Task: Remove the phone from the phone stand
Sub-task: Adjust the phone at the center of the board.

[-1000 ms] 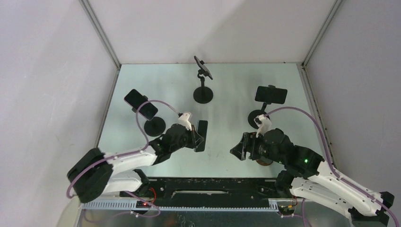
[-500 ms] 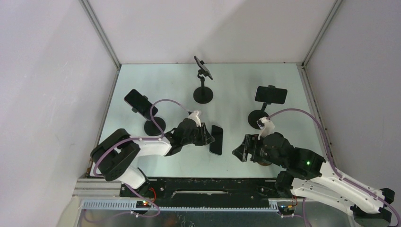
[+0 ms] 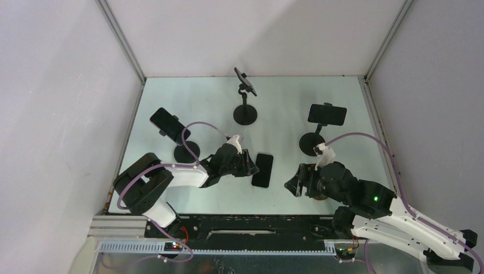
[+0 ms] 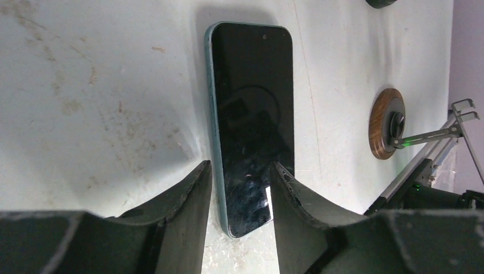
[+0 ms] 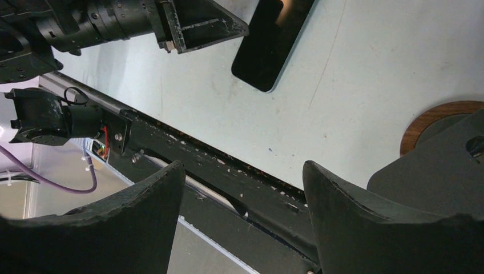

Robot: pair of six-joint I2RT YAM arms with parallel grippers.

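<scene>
A black phone [image 3: 262, 169] with a teal edge lies flat, screen up, on the table's near middle. My left gripper [image 3: 249, 165] is low over the phone's left end. In the left wrist view the phone [image 4: 251, 108] runs away from me, and the left gripper [image 4: 240, 165] straddles its near end, open, with a gap showing on the left side. A wood-based phone stand [image 3: 318, 196] sits mostly hidden under my right arm. My right gripper [image 3: 294, 184] hangs open and empty just right of the phone [image 5: 272, 43].
Three other black stands are on the table. The far-left one [image 3: 186, 152] holds a phone [image 3: 169, 125], the back middle one [image 3: 245, 114] has a tilted head, and the right one [image 3: 312, 142] holds a phone [image 3: 327, 114]. Walls close in the left, back and right sides.
The left gripper carried the phone to the right, laid it flat on the table and opened its jaws. The right arm shifted only slightly.
</scene>
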